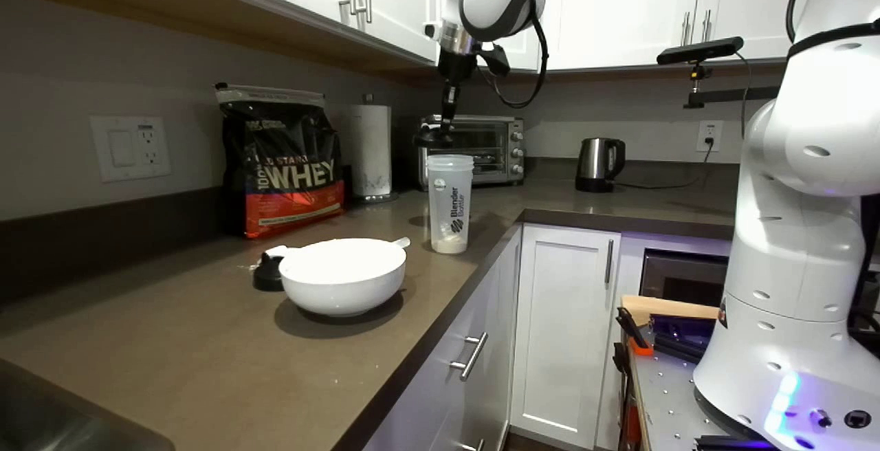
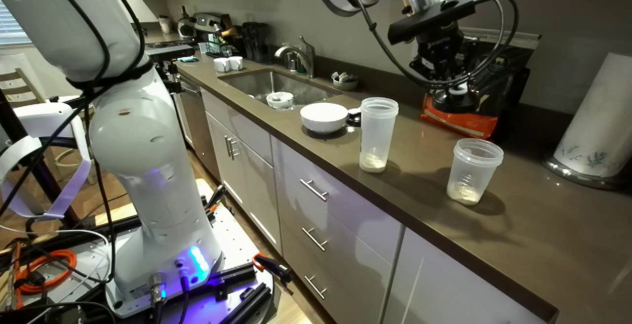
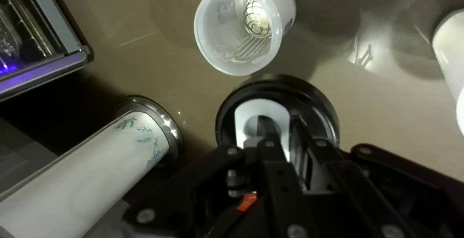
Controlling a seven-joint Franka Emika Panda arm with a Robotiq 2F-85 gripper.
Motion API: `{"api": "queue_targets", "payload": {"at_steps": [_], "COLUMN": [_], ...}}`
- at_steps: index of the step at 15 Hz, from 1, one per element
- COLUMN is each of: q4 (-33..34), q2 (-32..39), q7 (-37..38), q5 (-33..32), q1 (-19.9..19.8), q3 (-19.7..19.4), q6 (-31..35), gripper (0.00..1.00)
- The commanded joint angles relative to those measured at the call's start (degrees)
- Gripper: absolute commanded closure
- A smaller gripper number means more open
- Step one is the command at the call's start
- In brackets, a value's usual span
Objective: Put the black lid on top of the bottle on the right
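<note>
My gripper (image 1: 448, 119) is shut on the black lid (image 1: 430, 137) by its white flip tab and holds it in the air; it also shows in the wrist view (image 3: 282, 121). In the other views the lid (image 2: 452, 103) hangs above the counter, and in the wrist view the jaws cover the lid's near side. A tall translucent bottle (image 1: 448, 196) with a dark label stands lidless near the counter edge. A shorter translucent bottle (image 2: 466, 178) stands lidless nearer the paper towel; it appears beside the lid, not under it, in the wrist view (image 3: 286, 4).
A white bowl (image 1: 340, 289) and a second black lid (image 1: 267, 276) sit on the counter. A whey bag (image 1: 289, 183), a paper towel roll (image 2: 587, 121) and a toaster oven (image 1: 481, 145) stand along the wall. A kettle (image 1: 597, 162) stands farther back.
</note>
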Motion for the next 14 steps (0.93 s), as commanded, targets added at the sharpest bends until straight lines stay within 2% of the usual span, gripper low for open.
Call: {"api": "queue_targets", "payload": {"at_steps": [1, 8, 14], "q4": [3.6, 8.3, 8.2], "q2": [2.9, 7.7, 8.3], "q7": [2.4, 4.4, 6.0], "q5": [-0.4, -0.1, 0.2], "q1": [-1.0, -1.6, -1.8], "q3": [-0.5, -1.5, -1.7], "q6": [-2.0, -4.1, -4.8], "gripper": [0.95, 0.95, 0.95]}}
